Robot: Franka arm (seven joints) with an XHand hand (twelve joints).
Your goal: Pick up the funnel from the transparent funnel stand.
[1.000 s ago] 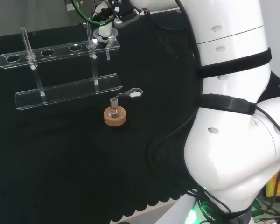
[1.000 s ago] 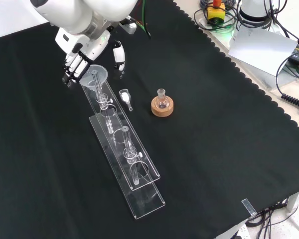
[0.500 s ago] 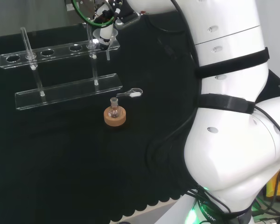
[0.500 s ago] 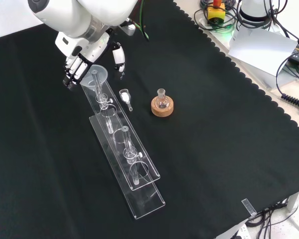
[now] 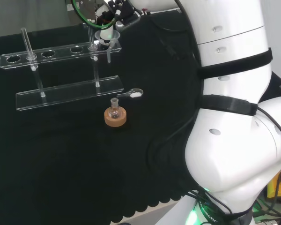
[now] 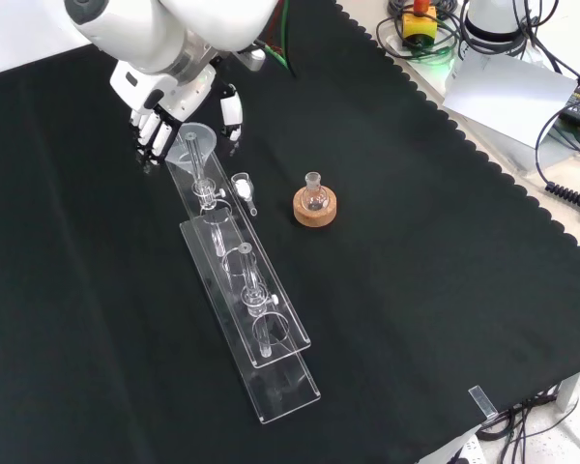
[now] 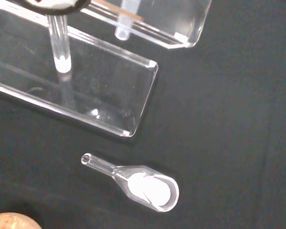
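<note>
The clear funnel (image 5: 107, 37) (image 6: 195, 143) sits in the end hole of the transparent stand (image 5: 61, 91) (image 6: 271, 333), its stem (image 7: 122, 26) poking down through the top plate. My hand (image 5: 113, 9) (image 6: 169, 87) is at that end of the stand. In the front view its dark fingers (image 6: 155, 133) curl against the funnel's left rim and the thumb (image 6: 231, 108) is on the right, clear of the funnel. The funnel's rim stands just above the top plate.
A small flask on a cork ring (image 5: 115, 116) (image 6: 315, 205) stands near the stand's base. A glass scoop with white powder (image 5: 133, 94) (image 6: 242, 188) (image 7: 145, 187) lies between them. The stand's upright posts (image 7: 60, 47) rise close to the funnel.
The fingers have closed in on the funnel. The stand's end at the funnel has shifted slightly right in the front view, and the funnel with it.
</note>
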